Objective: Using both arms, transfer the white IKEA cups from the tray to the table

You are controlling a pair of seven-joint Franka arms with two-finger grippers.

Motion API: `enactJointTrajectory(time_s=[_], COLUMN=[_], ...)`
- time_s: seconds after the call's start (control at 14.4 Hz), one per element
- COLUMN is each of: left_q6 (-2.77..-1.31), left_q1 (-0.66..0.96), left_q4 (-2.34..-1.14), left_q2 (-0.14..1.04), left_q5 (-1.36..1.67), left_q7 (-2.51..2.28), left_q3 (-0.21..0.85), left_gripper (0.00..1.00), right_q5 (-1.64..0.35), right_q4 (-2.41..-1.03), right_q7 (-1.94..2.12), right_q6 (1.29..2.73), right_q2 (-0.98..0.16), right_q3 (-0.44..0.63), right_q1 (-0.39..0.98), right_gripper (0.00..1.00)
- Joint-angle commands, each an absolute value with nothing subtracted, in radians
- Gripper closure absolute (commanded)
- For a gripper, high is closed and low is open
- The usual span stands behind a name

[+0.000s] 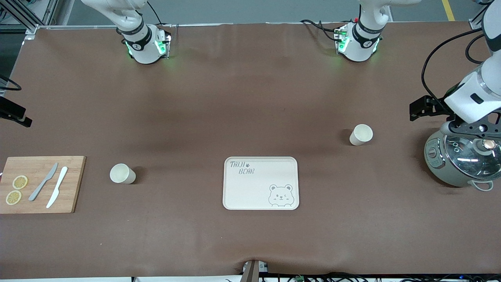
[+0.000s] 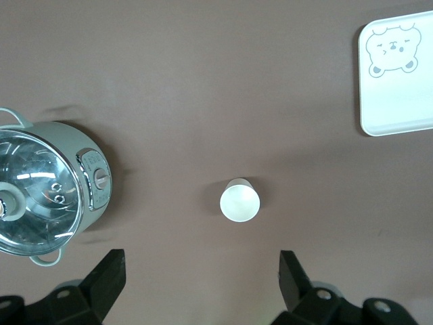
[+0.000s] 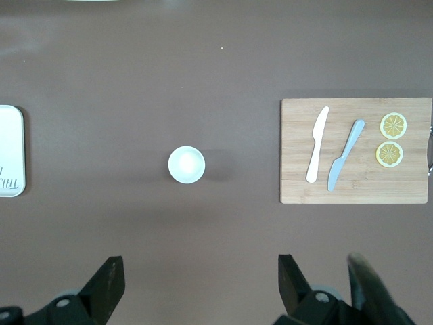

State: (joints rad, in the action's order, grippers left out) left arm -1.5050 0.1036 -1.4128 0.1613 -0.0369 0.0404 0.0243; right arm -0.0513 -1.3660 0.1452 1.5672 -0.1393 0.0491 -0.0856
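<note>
Left gripper [image 2: 199, 277] jaws apart, over rice cooker [image 1: 458, 160] at left arm's table edge; right gripper [image 3: 201, 281] apart. 2 cups [image 1: 361, 134] [image 1: 122, 173] flank tray [image 1: 260, 183].

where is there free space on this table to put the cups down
The bear-print tray is bare. Brown table lies open between each white cup and the tray. It is crowded at the cutting board and the cooker.
</note>
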Motion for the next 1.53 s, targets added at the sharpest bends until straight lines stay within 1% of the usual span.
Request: enactJointTrajectory(time_s=[0.0,0.62,1.46], left_q6=[-1.485,-1.485,-1.485], left_q1=[0.103,0.117,0.106], left_q4=[-1.404,-1.404,-1.404], left_q2=[0.150,0.146,0.140], left_q5=[-0.045,-0.041,-0.044], left_q7=[0.040,-0.003,0.005], left_q3=[0.017,0.029,0.020], left_gripper=[0.00,0.00,0.00], right_q5=[-0.038,-0.044,-0.044], right_q4=[-1.358,-1.374,-1.374], right_q7=[0.126,0.123,0.123], right_q6=[1.563,1.549,1.549], right_q2=[-0.141,-0.141,-0.141], right_q3=[0.043,0.043,0.043], right_q1=[-0.083,-0.084,-0.084], right_gripper=[0.00,0.00,0.00])
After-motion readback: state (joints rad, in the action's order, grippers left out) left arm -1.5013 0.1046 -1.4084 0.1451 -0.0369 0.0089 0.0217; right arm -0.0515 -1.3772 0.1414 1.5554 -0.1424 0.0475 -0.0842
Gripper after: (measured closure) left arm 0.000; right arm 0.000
